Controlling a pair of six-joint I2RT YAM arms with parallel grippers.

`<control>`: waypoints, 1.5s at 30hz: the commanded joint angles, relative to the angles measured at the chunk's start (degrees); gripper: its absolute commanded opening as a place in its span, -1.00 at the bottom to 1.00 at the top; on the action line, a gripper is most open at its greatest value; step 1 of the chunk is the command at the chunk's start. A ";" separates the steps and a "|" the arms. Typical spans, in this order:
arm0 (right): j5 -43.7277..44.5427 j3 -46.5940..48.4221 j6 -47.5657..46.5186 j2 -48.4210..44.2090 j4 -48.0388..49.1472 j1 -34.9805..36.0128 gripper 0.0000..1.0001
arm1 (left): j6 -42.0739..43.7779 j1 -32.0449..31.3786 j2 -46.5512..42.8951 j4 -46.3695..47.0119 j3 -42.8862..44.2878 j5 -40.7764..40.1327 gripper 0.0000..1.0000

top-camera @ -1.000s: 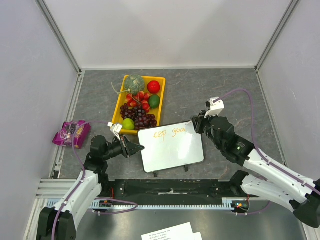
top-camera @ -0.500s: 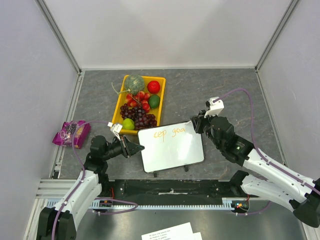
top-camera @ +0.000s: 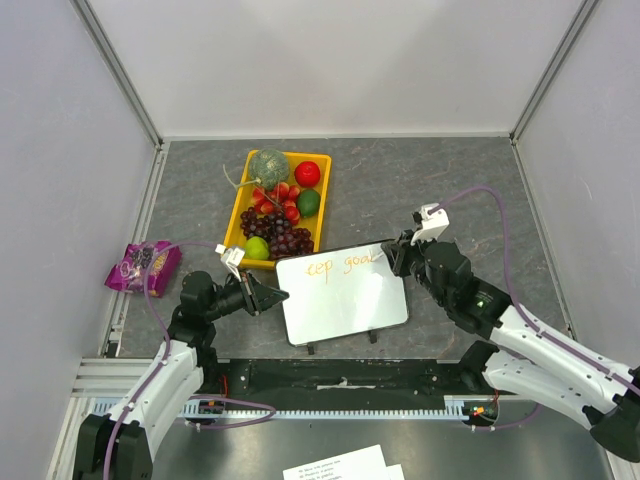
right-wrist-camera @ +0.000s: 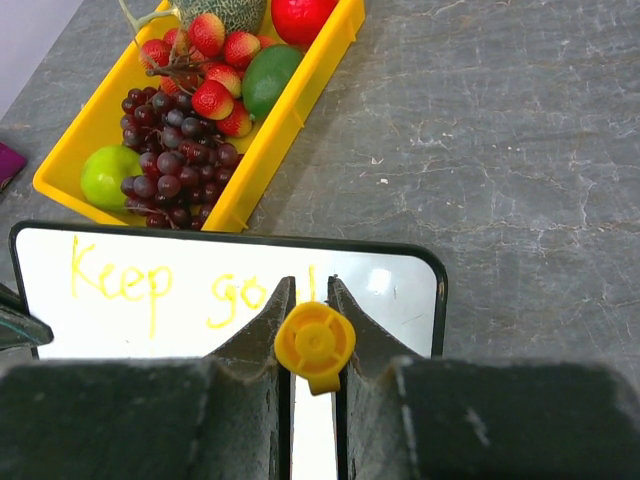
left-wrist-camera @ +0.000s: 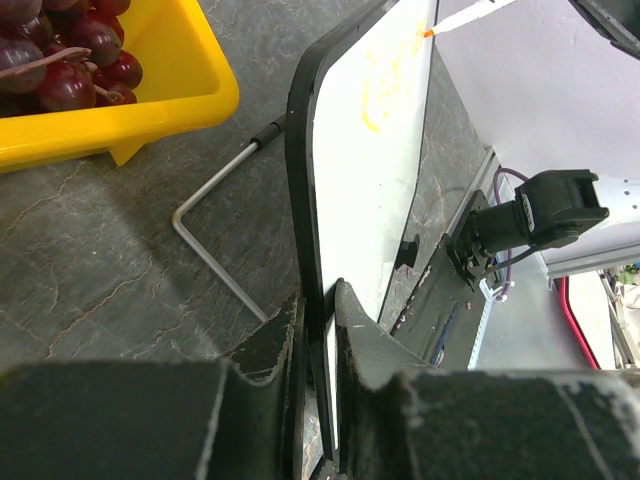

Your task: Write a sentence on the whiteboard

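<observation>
The whiteboard [top-camera: 342,293] stands tilted on the grey table, just in front of the yellow tray. Orange letters [top-camera: 343,265] reading "Keep goal" run along its top; they also show in the right wrist view [right-wrist-camera: 165,290]. My left gripper [top-camera: 270,296] is shut on the board's left edge [left-wrist-camera: 305,200], its jaws clamping the dark frame. My right gripper [top-camera: 392,254] is shut on an orange marker [right-wrist-camera: 315,345], seen end-on between the jaws, above the board's upper right corner [right-wrist-camera: 410,290]. The marker tip [left-wrist-camera: 432,31] touches the board in the left wrist view.
A yellow tray [top-camera: 245,205] of fruit with grapes [top-camera: 280,235], a melon and strawberries stands behind the board. A purple snack bag [top-camera: 145,266] lies at the left wall. A bent metal rod [left-wrist-camera: 215,235] lies on the table behind the board. Printed paper sheets [top-camera: 340,464] lie below the arm bases.
The word "goa" has gained an "l". My right gripper has shifted slightly right and down along the board's top. The left gripper has not moved.
</observation>
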 commanded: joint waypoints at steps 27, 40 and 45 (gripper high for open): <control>6.07 5.53 -1.53 -1.85 -2.56 -0.19 -1.00 | 2.18 0.08 -0.33 1.19 0.07 -1.13 -0.96; 6.16 4.39 -1.71 0.96 -1.16 -0.19 -1.00 | 2.18 -0.01 -0.24 1.19 0.07 -1.22 -0.96; 3.88 4.13 -1.53 1.40 -0.54 -0.19 -1.00 | 2.18 0.08 -0.33 1.19 0.07 -1.22 -0.96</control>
